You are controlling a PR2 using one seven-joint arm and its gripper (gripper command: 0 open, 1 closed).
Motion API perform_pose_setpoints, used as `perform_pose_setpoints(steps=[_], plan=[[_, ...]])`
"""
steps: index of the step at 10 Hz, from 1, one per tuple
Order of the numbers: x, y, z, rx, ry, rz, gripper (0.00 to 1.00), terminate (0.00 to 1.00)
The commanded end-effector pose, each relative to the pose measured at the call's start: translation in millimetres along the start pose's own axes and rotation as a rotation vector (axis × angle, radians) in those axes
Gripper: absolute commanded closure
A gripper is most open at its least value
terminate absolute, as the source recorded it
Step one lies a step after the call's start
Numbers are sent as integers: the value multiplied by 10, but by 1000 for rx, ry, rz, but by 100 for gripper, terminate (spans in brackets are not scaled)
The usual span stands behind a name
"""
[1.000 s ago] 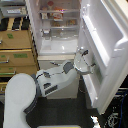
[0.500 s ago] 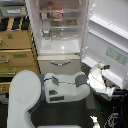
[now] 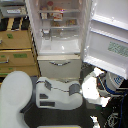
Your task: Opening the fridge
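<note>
The tall white fridge [image 3: 59, 30] stands at the back with its large upper door [image 3: 109, 37] swung wide open toward the exterior view's right, inner racks facing me. Lit shelves with food show inside. A lower drawer with a silver handle [image 3: 59, 63] is shut. My white arm [image 3: 57, 92] reaches from the bottom left toward the right. My gripper [image 3: 96, 86] is a blurred white shape just under the door's lower edge. I cannot tell whether it is open or shut, or whether it touches the door.
A wooden drawer cabinet [image 3: 17, 50] stands left of the fridge with dark boxes on top. A blue and white object [image 3: 116, 82] sits low at the right below the door. Cables [image 3: 112, 117] lie on the dark floor.
My gripper has moved right and downward, from the inner side of the door to under the door's lower edge. The door has swung wider to the right.
</note>
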Motion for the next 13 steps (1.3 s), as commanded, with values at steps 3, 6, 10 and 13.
perform_pose_setpoints(steps=[3, 6, 10, 13], plan=[[-3919, 1009, -795, -12, -281, 564, 0, 0], [-4528, 886, -970, -5, -256, 659, 0, 0], [-5244, 624, -1223, 41, -121, 728, 0, 0], [-5425, 189, -1675, 78, 44, 697, 0, 100]])
